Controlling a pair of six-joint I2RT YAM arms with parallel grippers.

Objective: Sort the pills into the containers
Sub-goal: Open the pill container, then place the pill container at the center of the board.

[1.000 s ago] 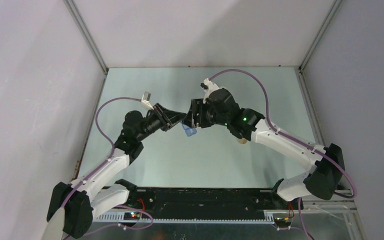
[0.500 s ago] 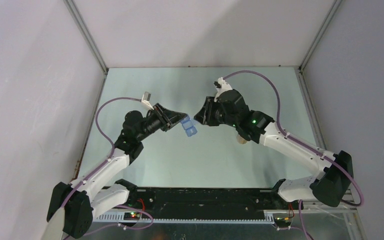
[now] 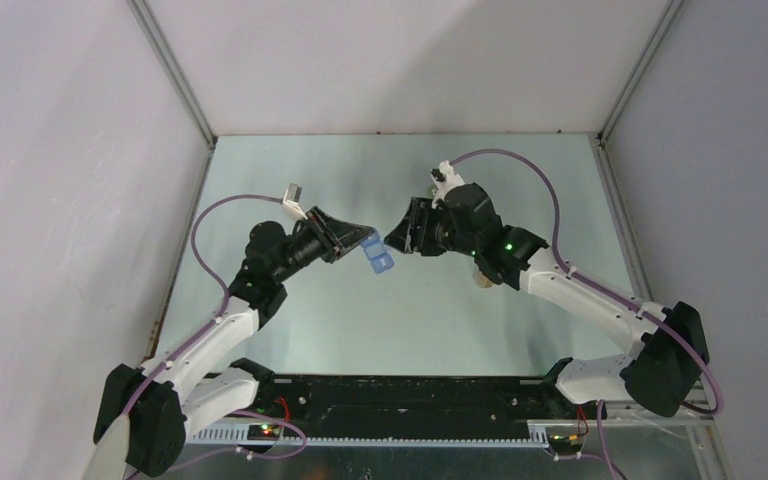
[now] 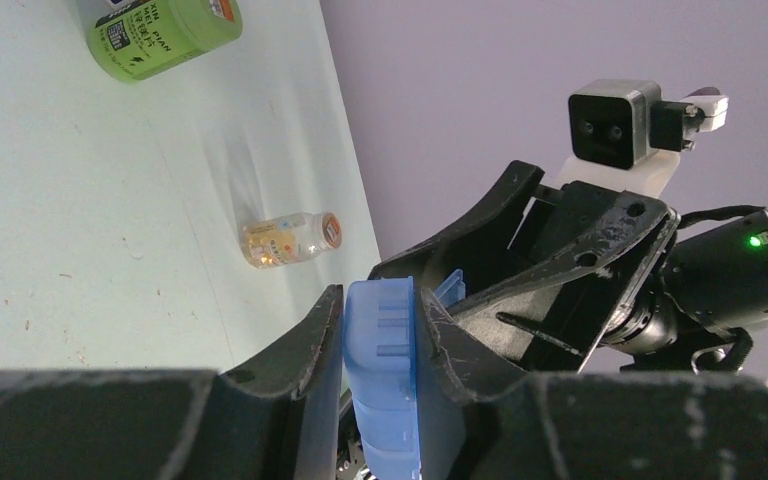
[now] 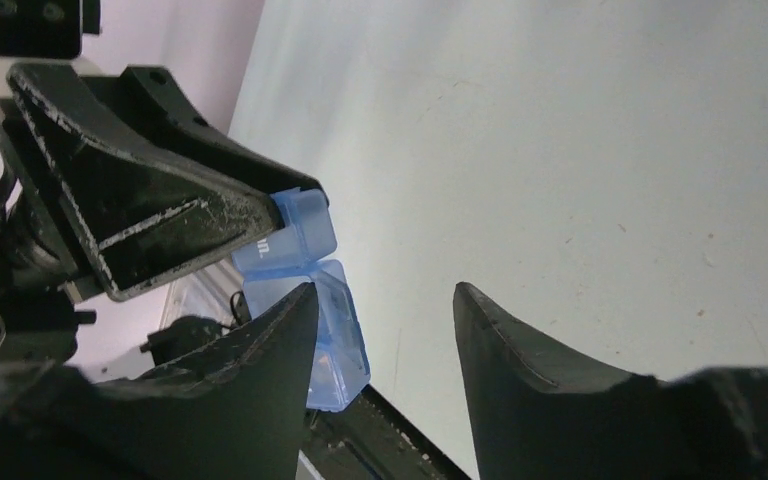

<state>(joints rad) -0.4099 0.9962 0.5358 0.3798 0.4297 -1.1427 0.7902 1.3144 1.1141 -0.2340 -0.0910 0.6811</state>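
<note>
Pale green table point(image 3: 360, 320), specks point(image 4: 28, 322), perhaps dirt; grey walls point(image 3: 410, 60).

A translucent blue pill box point(image 4: 380, 390) hung clamped above the bench point(image 4: 60, 200), one lid flipped open. A green bottle point(image 4: 165, 30) and a small clear pill bottle point(image 4: 290, 238) stood apart, seemingly upright.

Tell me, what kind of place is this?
Probably a robot lab booth: a left arm and right arm bolted to a table, plain walls around, a pill box between them.
</note>
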